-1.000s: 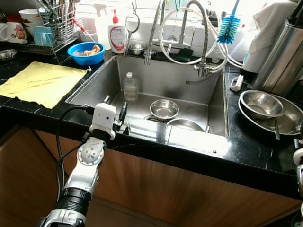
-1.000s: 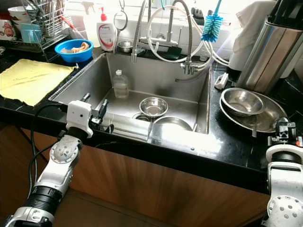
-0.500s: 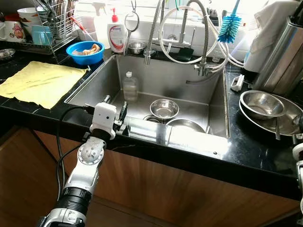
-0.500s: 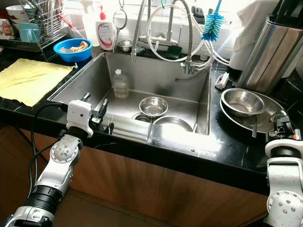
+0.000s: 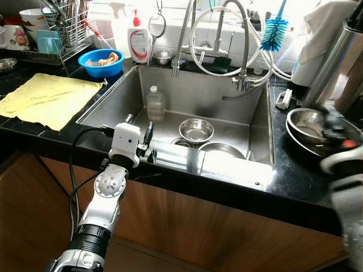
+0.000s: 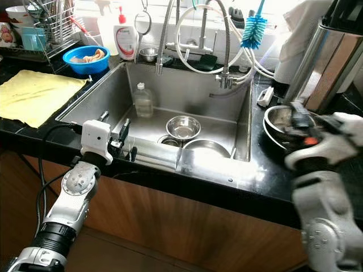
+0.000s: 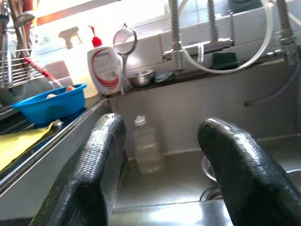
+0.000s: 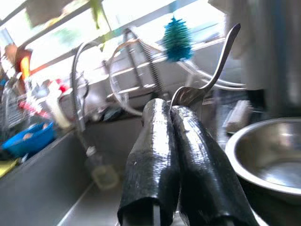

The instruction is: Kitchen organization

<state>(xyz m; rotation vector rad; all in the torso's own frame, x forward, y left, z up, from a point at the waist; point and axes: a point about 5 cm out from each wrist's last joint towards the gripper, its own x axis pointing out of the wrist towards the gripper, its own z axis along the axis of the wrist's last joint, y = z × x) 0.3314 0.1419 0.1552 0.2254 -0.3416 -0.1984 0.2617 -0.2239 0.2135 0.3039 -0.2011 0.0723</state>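
My left gripper [image 5: 139, 122] hangs open over the front edge of the steel sink [image 5: 113, 99], nothing between its fingers [image 7: 108, 141]. In the sink lie a small steel bowl [image 5: 196, 130], a larger steel bowl [image 5: 221, 149] and a clear plastic bottle [image 5: 154, 103]. My right gripper [image 6: 298, 116], blurred by motion, is raised over the stacked steel bowls [image 5: 303, 122] on the right counter. In the right wrist view its fingers [image 8: 155, 136] are shut on a metal fork [image 8: 207, 77] whose handle sticks up past the tips.
A yellow cloth [image 5: 48, 99] lies on the black counter at the left, beyond it a blue bowl [image 5: 102, 61], a dish rack [image 5: 62, 28] and a soap bottle [image 5: 139, 42]. Faucet hoses [image 5: 227, 39] and a blue brush [image 5: 274, 31] hang over the sink. A tall steel canister [image 5: 340, 68] stands at the right.
My right arm has swung up fast from the lower right corner to above the bowls on the right counter. The left arm has stayed put.
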